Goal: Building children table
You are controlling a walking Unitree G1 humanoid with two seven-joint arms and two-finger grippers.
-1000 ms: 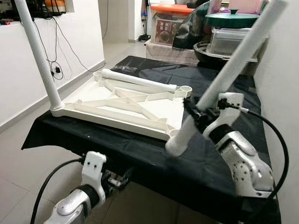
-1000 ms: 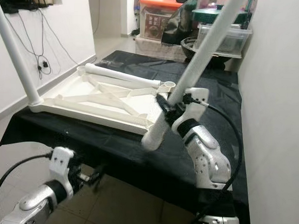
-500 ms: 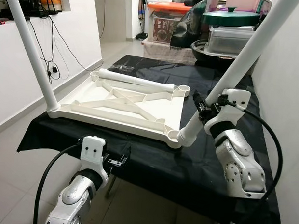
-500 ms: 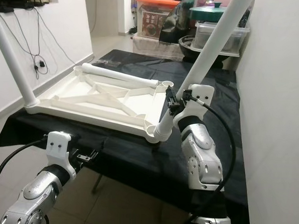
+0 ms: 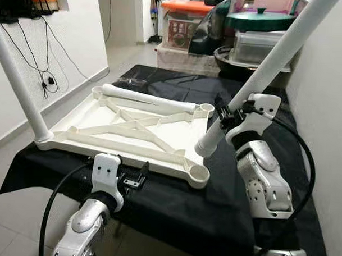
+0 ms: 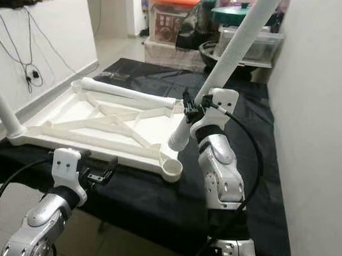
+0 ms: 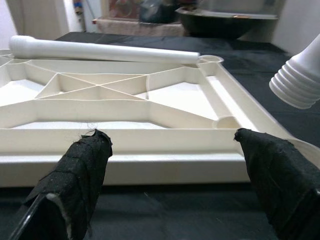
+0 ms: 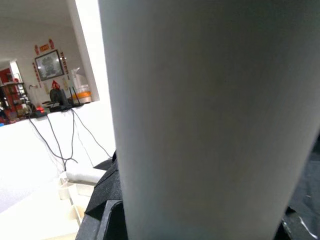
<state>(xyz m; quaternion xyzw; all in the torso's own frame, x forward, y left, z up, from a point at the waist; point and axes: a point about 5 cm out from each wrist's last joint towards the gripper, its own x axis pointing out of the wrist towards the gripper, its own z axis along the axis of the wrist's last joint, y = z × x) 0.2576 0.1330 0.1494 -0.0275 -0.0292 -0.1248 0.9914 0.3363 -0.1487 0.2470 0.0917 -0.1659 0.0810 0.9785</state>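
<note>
Black-draped counter [image 5: 173, 212]: carries the inverted white plastic ribbed tabletop [image 5: 126, 129]. Its near-right round socket [image 5: 198, 174] lies at 6 o'clock from the threaded tip of the long white plastic leg [image 5: 257, 80], which slants toward 1 o'clock, gripped by the right hand [image 5: 230, 114]. Left hand [image 7: 175, 165]: open, at the tabletop's near edge.

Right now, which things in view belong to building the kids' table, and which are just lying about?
Belongs to the job:
- upside-down white plastic tabletop
- white tube leg held by right gripper
- fitted upright leg
- loose leg lying on the tabletop
- empty corner socket

Lying about:
- green lid
- orange-lidded box
- wall cables
</note>
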